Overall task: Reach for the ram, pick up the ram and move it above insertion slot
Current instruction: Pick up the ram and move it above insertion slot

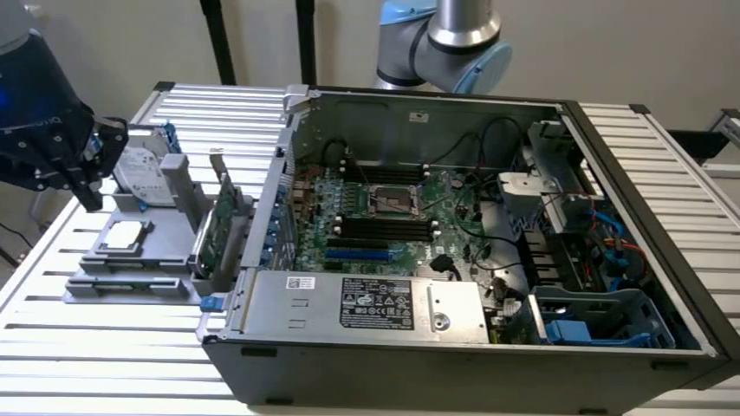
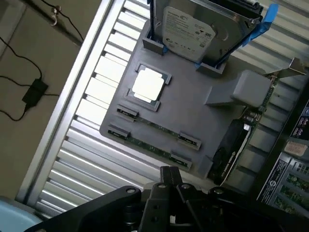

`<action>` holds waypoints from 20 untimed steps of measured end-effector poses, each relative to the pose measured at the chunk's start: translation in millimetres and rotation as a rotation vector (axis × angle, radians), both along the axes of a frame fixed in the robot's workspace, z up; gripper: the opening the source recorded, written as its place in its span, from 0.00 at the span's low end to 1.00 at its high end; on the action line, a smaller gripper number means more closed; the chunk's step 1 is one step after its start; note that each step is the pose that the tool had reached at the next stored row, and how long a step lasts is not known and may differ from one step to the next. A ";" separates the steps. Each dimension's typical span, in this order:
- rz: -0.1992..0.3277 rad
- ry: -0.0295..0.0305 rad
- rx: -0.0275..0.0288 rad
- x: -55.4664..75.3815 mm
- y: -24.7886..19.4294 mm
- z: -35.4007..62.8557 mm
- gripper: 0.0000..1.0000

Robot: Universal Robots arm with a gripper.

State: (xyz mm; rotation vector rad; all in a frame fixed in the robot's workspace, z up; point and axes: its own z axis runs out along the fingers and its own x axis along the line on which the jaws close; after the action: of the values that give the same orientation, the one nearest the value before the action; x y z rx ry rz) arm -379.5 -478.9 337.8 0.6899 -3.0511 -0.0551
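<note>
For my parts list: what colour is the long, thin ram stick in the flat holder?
The ram is green, seen best in the wrist view.

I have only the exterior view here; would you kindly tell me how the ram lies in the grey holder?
Observer: The wrist view shows two thin green sticks, the inner ram stick and the outer ram stick, parallel along the holder's edge, each held at both ends.
Operator: Thank you. Is anything touching them?
Observer: No; the tool is apart from both.
Operator: Anything else nearby worth knowing?
Observer: A black adapter lies on the floor past the slatted table's edge.
</note>
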 end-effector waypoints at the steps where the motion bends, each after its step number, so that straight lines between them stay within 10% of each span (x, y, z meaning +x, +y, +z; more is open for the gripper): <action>1: 0.018 0.0000 0.0000 0.0 0.0 0.0 0.11; 20: 0.365 0.0001 0.0000 0.0 0.0 0.0 0.11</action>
State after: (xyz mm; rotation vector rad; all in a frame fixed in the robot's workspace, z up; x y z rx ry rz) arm -379.5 -478.9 337.8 1.2292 -2.8698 -0.0504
